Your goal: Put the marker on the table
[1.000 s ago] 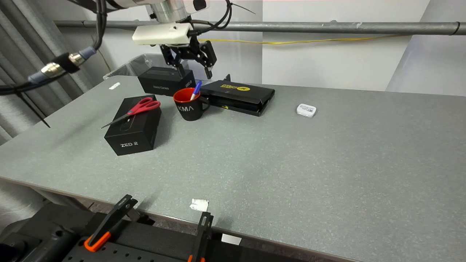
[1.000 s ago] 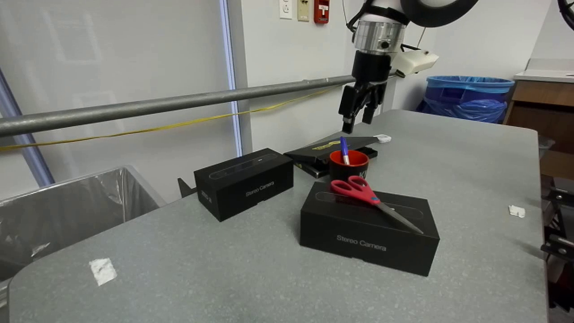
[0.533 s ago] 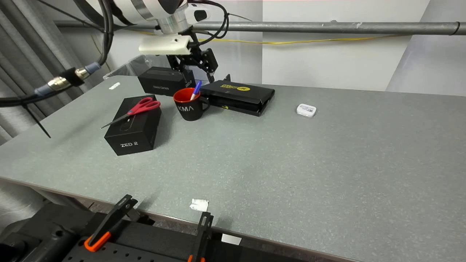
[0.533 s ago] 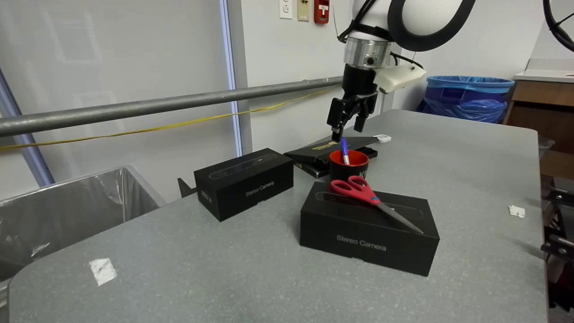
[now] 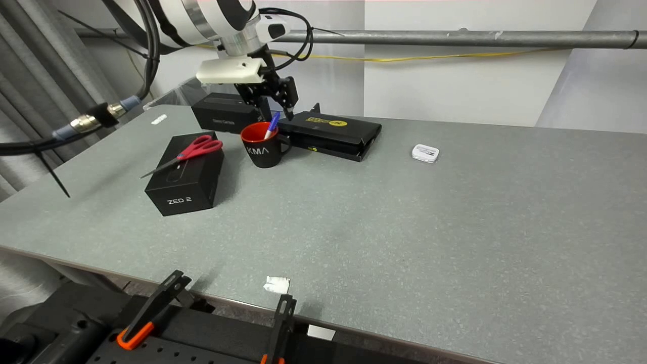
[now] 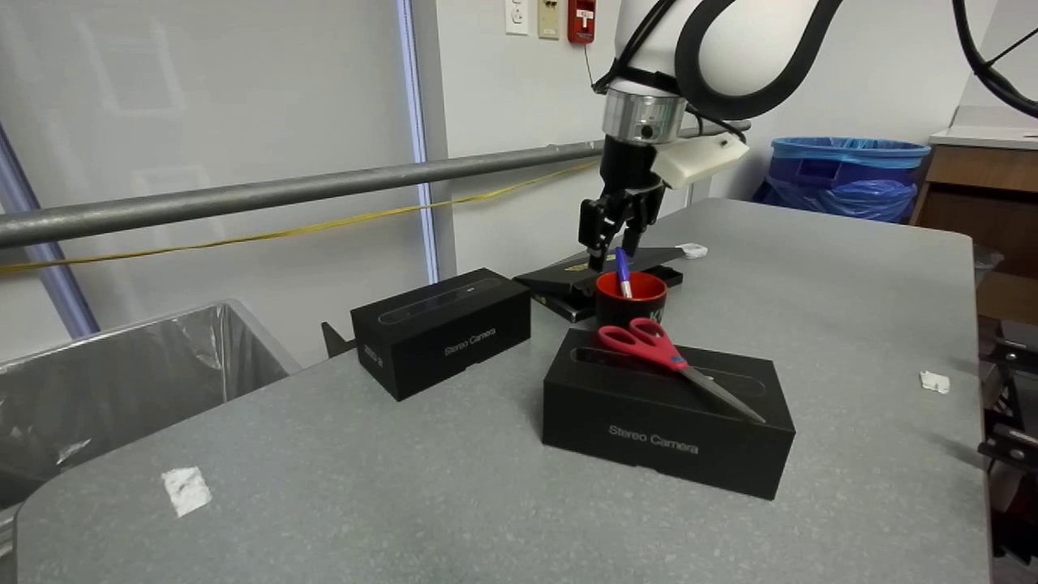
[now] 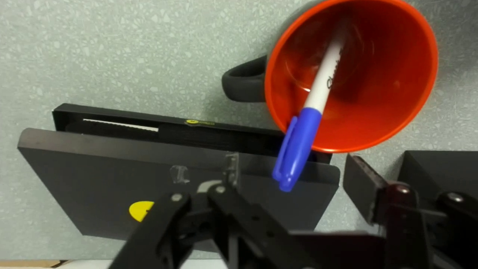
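The marker (image 5: 273,124) has a blue cap and a white body. It leans in the red-lined black mug (image 5: 263,154), cap up and sticking out past the rim; it also shows in an exterior view (image 6: 623,266) and the wrist view (image 7: 303,134). Its lower end is inside the mug. My gripper (image 5: 277,115) is open and empty, just above and behind the mug in both exterior views. In the wrist view, the cap end lies between the spread fingers (image 7: 293,173), apart from both. The grey speckled table (image 5: 404,242) carries the mug.
A flat black box (image 7: 179,149) lies beside the mug under my fingers. A black box with red scissors (image 6: 649,349) on it stands near the mug, and another black box (image 6: 442,332) stands behind. A small white item (image 5: 425,153) lies farther along the table.
My gripper has come down and closer to the mug and marker, and has started to close. The marker, mug and boxes have not moved.
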Tool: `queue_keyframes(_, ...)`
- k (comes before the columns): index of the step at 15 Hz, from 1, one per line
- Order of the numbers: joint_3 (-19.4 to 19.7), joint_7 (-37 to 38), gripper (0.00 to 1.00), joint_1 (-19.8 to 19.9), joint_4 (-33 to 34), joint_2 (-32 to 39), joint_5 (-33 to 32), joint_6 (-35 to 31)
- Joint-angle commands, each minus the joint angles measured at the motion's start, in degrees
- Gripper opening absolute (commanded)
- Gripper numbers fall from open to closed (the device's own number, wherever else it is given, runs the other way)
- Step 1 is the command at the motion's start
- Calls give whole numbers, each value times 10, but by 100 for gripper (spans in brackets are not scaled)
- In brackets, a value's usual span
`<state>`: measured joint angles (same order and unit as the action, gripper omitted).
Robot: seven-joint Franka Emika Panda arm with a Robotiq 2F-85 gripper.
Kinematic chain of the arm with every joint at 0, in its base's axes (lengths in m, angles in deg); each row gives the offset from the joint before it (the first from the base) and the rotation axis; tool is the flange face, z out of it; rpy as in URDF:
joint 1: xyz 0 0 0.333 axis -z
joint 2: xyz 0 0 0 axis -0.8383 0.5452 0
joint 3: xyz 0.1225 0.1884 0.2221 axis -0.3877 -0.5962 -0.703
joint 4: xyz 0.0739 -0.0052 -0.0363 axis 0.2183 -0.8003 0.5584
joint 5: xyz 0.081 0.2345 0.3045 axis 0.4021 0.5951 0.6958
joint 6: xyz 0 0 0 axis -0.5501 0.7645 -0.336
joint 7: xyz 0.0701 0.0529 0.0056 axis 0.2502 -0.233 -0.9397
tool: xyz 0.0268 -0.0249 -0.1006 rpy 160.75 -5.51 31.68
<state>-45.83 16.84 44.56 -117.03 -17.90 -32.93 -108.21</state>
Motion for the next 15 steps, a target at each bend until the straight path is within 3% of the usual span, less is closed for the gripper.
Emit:
queue_keyframes(1,17,26,44,-19,22,20,-11,-17)
queue_keyframes(6,17,26,4,-19,19,13,-6,-11)
queue_keyframes(7,17,25,0,-18,18,10,-5,-9)
queue_keyframes(15,10,17,3,-5,-13,-49,7,-26)
